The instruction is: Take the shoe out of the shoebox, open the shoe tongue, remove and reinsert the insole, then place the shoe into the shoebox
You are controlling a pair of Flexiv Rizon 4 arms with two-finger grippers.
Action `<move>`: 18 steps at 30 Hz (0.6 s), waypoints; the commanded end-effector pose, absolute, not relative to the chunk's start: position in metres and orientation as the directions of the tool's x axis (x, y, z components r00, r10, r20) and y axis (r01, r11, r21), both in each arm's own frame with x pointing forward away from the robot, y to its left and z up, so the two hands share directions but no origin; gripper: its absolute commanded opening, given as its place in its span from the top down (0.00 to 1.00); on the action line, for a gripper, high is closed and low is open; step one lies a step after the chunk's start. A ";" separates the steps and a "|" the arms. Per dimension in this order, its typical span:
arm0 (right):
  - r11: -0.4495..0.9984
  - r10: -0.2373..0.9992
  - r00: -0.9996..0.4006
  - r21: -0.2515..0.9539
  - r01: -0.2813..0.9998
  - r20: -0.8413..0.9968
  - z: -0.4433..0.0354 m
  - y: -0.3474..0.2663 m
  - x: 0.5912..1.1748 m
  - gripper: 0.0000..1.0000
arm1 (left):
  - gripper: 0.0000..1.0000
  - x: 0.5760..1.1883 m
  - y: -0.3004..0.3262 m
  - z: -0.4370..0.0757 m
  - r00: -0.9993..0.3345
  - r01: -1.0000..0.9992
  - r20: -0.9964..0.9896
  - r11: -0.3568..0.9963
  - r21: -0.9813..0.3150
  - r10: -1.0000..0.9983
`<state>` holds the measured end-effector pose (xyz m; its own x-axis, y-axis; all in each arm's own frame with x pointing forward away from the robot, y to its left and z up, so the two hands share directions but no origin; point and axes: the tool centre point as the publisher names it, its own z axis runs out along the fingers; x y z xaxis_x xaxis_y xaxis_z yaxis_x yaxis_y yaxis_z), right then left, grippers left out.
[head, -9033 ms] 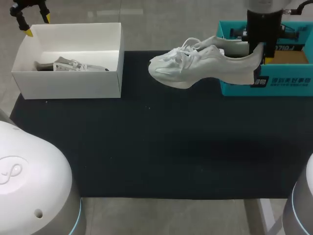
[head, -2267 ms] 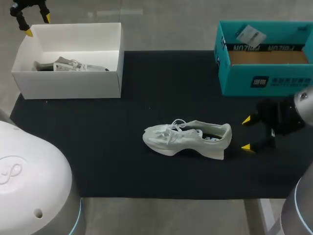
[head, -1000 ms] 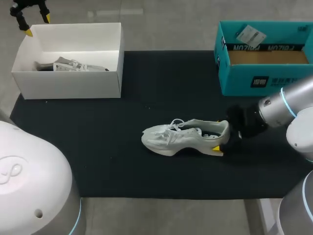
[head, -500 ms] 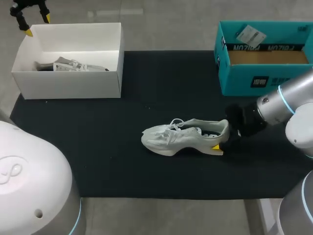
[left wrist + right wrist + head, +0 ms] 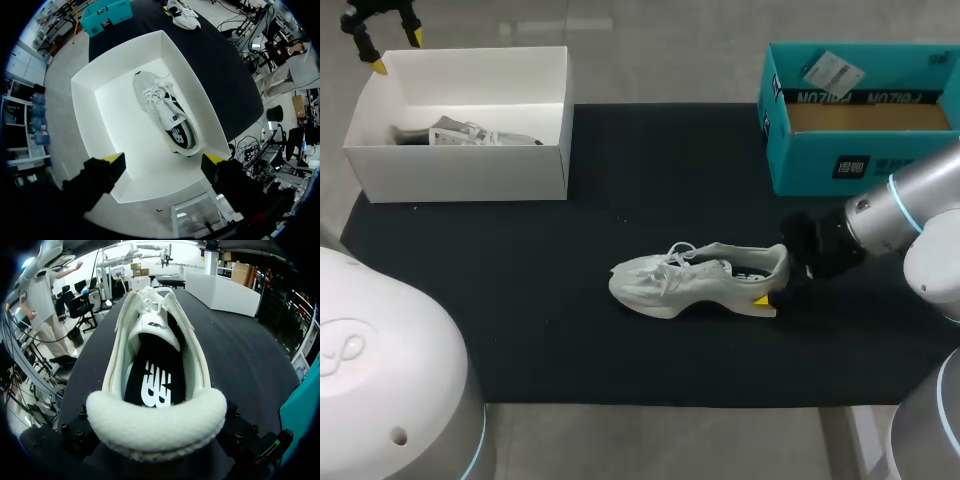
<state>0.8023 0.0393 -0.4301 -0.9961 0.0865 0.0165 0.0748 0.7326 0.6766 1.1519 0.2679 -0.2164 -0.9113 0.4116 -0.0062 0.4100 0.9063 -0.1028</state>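
The shoe (image 5: pixel 700 280) stands on the black mat (image 5: pixel 620 350), centre-right in the head view, already out of the teal shoebox (image 5: pixel 860 165). The right gripper (image 5: pixel 776 278), clear of the shoe two seconds earlier, now sits at the heel; whether it grips cannot be told. Opening the tongue is probably next. The left gripper (image 5: pixel 398 52) hangs spread at upper left.

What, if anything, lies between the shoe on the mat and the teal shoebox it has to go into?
Nothing visible. Only bare black mat separates the white shoe from the teal shoebox, whose top is open; a paper tag sits inside.
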 end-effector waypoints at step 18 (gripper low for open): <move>0.734 0.088 -0.996 0.675 0.075 0.016 -0.434 0.041 0.805 1.00 | 0.00 1.121 0.264 -0.198 -0.995 0.050 0.084 0.995 -0.087 0.058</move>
<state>0.8024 0.0393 -0.4300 -0.9961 0.0865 0.0166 0.0749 0.7325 0.6767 1.1373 0.2678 -0.2135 -0.9535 0.2990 0.0385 0.2920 0.9476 -0.1296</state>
